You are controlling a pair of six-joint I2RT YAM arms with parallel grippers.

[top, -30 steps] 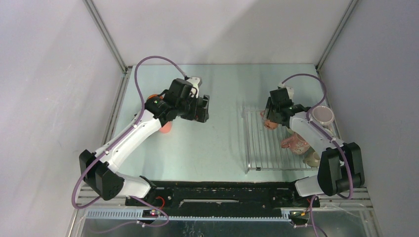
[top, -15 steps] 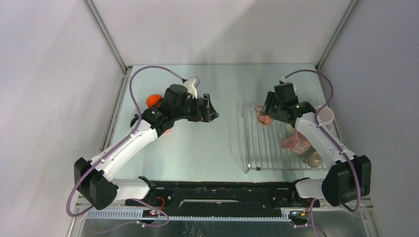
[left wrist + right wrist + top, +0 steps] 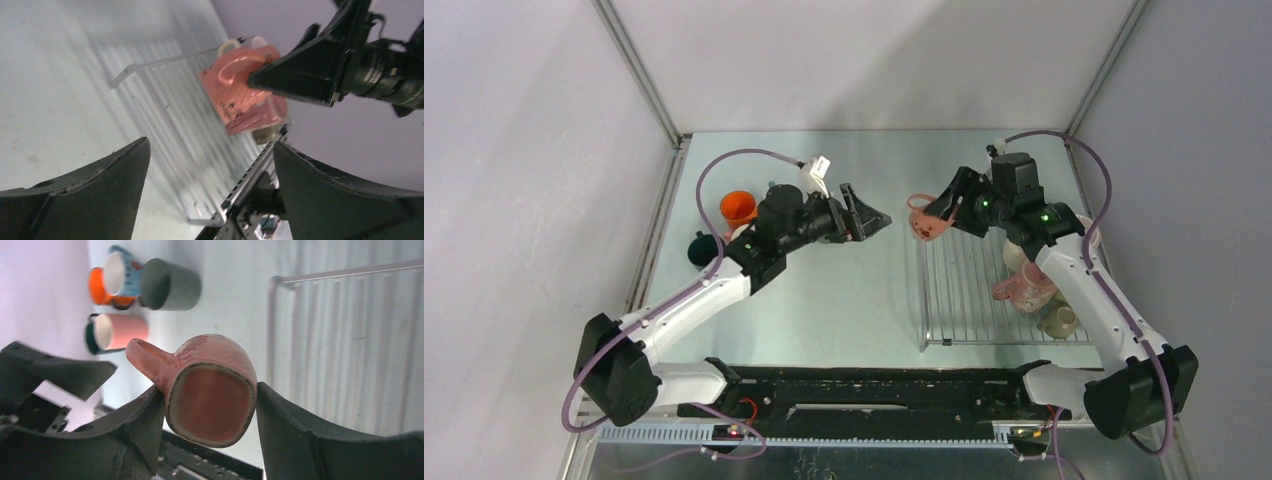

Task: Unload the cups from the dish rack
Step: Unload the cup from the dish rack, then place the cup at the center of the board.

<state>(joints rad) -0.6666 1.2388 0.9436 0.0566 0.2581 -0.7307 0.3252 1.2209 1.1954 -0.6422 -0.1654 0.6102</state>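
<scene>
- While I watch through the overhead camera, the far left of the pale green tabletop (image 3: 824,290) carries a bright orange ceramic mug (image 3: 737,207) standing mouth-up. A dark teal mug (image 3: 700,247) sits nearer the arm bases, apart from it.
- My right wrist camera shows more of that cluster, close together: a grey cylindrical mug (image 3: 170,285), a white-lined mug with blue markings (image 3: 117,270) and a salmon-pink mug (image 3: 120,329).
- Next along, the left gripper (image 3: 865,213) hangs over the bare middle of the table. Its jaws are spread wide with nothing between them, and it points toward the other arm.
- Between the two arms, a coral-pink glazed mug with a dark speckled rim (image 3: 210,395) is up in the air just off the rack's left edge, touching neither rack nor table. Its handle points left.
- The right gripper (image 3: 938,207) has that mug pinched across its body, one finger on each side, with the jaws standing partway apart around it.
- A flat silvery wire dish rack of thin parallel bars (image 3: 964,300) lies on the right half of the table.
- Along the rack's right side I see a pink patterned mug (image 3: 1027,288), a small beige mug (image 3: 1060,320) nearer me and a pale mug (image 3: 1012,258) partly hidden by the right arm.
- At the far right edge, a lilac-lined mug (image 3: 1086,232) peeks out behind the arm. I cannot tell whether it sits on the rack.
</scene>
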